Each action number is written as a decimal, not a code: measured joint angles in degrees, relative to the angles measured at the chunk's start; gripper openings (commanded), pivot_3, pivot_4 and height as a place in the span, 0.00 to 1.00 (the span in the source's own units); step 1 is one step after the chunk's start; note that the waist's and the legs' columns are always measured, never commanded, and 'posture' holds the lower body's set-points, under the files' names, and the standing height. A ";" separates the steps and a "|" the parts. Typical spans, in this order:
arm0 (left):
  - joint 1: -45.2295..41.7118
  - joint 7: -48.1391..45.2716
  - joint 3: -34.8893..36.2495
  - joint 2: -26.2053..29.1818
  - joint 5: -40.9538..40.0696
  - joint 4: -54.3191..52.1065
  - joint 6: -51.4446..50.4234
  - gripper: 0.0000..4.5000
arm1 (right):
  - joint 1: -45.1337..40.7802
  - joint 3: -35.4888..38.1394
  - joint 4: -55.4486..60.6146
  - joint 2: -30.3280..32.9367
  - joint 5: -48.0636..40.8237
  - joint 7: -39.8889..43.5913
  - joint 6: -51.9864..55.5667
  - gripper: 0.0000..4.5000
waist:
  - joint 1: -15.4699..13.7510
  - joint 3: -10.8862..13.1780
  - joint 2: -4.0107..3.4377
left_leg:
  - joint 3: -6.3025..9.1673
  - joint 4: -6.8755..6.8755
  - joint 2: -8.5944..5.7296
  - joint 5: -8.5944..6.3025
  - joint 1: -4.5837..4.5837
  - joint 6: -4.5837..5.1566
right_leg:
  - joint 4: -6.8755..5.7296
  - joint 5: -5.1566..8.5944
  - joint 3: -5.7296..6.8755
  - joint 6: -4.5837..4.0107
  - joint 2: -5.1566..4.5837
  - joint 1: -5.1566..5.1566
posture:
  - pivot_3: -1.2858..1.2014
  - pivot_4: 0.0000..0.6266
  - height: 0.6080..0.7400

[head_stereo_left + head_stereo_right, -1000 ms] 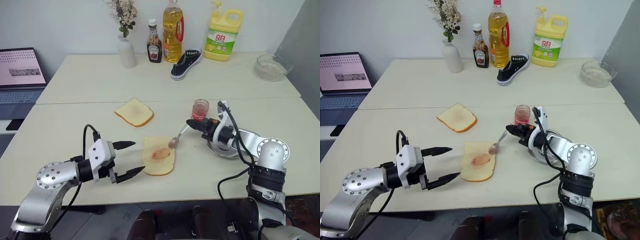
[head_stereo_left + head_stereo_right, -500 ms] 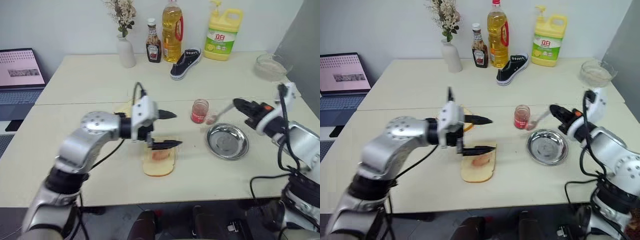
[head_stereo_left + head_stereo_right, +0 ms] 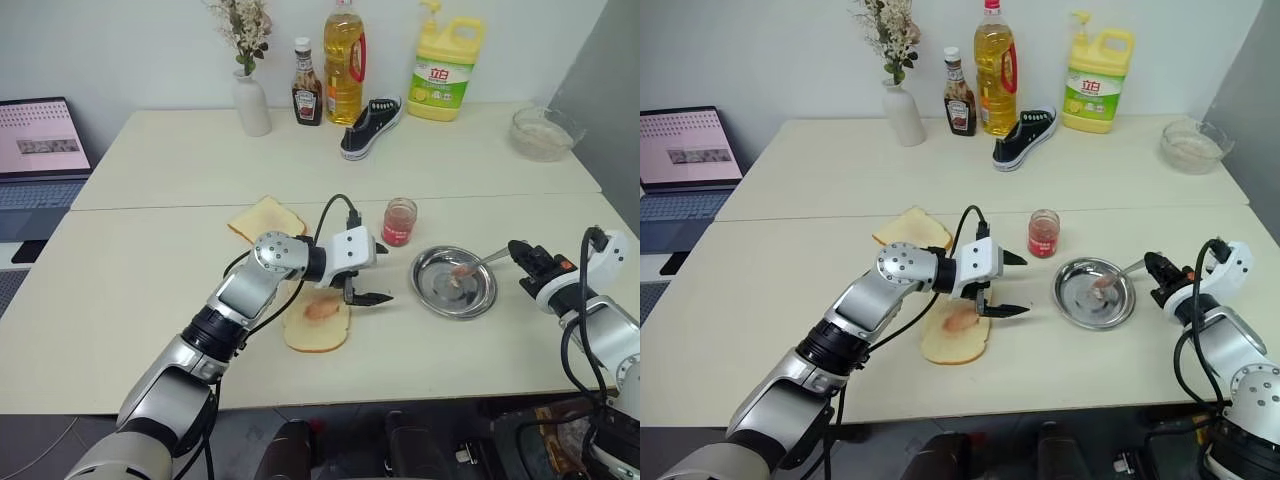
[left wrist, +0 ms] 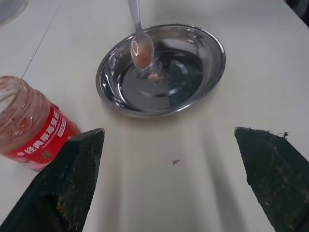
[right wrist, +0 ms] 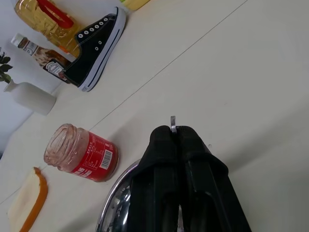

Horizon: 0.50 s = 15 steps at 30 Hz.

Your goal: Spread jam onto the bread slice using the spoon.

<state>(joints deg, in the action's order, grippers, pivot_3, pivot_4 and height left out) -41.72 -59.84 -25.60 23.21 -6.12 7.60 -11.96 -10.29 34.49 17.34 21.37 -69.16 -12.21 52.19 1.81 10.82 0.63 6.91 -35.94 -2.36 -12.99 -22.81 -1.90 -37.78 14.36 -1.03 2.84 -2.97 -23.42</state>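
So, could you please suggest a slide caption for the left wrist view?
Open left gripper faces the steel dish, spoon bowl poised over it, jam jar alongside.

A cream bench (image 3: pixel 150 270), a silver dish (image 3: pixel 454 283) at centre right, a red-labelled jam jar (image 3: pixel 399 221), a pale bread slice (image 3: pixel 316 322) stained pink, and a yellow detergent bottle (image 3: pixel 447 64) at upper right are seen.

Bare tabletop (image 3: pixel 150 270) left of the bread slice (image 3: pixel 317 318); jam jar (image 3: pixel 399 220) and perhaps steel dish (image 3: pixel 453 282) crowding its right.
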 measured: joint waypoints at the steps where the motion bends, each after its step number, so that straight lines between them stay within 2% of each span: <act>1: 0.03 -0.08 0.03 -0.20 0.00 -0.07 -0.11 1.00 | 0.27 -0.16 -0.51 -0.01 0.26 0.44 -0.49 0.01 | -0.02 0.00 0.00 | 0.01 0.00 0.00 0.00 0.00 0.00 | 0.00 0.01 0.00 0.02 -0.03 0.00 | 0.52 0.24 1.00; 2: 0.09 -0.10 0.08 -0.42 -0.01 -0.17 -0.27 1.00 | 0.44 -0.29 -1.32 -0.04 0.36 1.01 -0.80 0.01 | -0.04 0.00 0.00 | 0.01 0.00 0.00 0.00 -0.01 0.00 | 0.00 0.02 0.00 0.03 -0.05 0.00 | 0.52 0.24 1.00; 5: 0.38 -0.05 0.11 -0.98 -0.03 -0.64 -0.91 1.00 | 0.90 -0.42 -2.90 -0.16 0.43 2.25 -1.86 0.16 | -0.06 0.00 0.00 | 0.00 -0.03 -0.01 0.00 0.00 0.00 | -0.01 0.01 -0.01 0.04 -0.07 0.01 | 0.52 0.24 1.00; 15: 1.95 0.39 2.64 0.10 -0.62 -4.88 -5.20 1.00 | 2.14 1.70 -5.32 1.75 -1.32 2.06 -3.80 0.94 | 0.00 0.00 -0.01 | 0.02 -0.04 -0.01 0.00 0.02 0.00 | -0.06 0.02 0.01 0.04 -0.06 0.02 | 0.52 0.24 1.00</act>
<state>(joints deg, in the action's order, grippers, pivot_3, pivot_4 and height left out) -39.77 -59.44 -22.96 23.31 -6.73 2.72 -17.16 -8.15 36.19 12.02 23.12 -70.48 -10.15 48.39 1.81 10.81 0.62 6.93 -35.97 -2.37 -12.99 -22.79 -1.90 -37.84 14.37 -1.02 2.88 -3.03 -23.40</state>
